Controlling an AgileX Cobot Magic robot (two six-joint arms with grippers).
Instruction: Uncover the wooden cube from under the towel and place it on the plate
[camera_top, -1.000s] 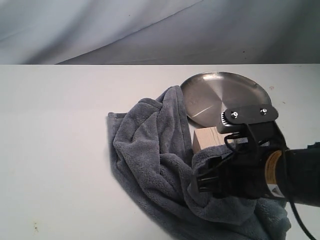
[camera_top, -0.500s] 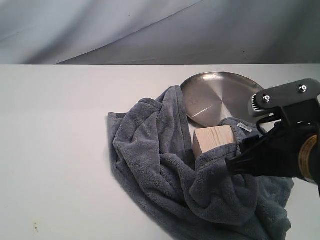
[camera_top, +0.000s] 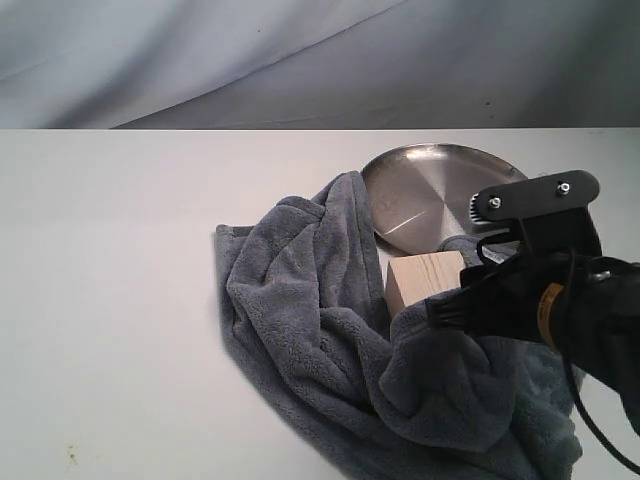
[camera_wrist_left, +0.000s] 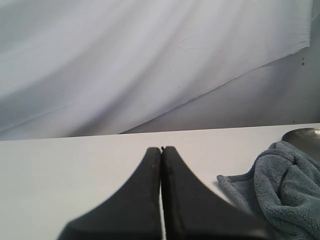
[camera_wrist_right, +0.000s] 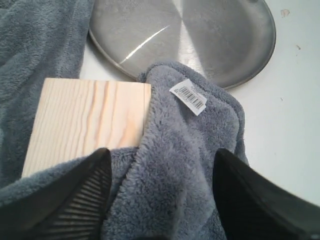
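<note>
The wooden cube lies half bared beside the plate, its near side still wrapped by a fold of the blue-grey towel. My right gripper hovers just right of the cube, over that fold. In the right wrist view its jaws stand open with the towel bulging between them, the cube just beyond one finger and the plate behind. My left gripper is shut and empty, away from the towel.
The towel's white label lies on the fold that overlaps the plate's rim. Bare white table stretches to the left, and a grey cloth backdrop hangs behind the table's far edge.
My right gripper swung from the towel's near fold out to the right, then came back left toward the cube. The cube and towel have hardly shifted.
</note>
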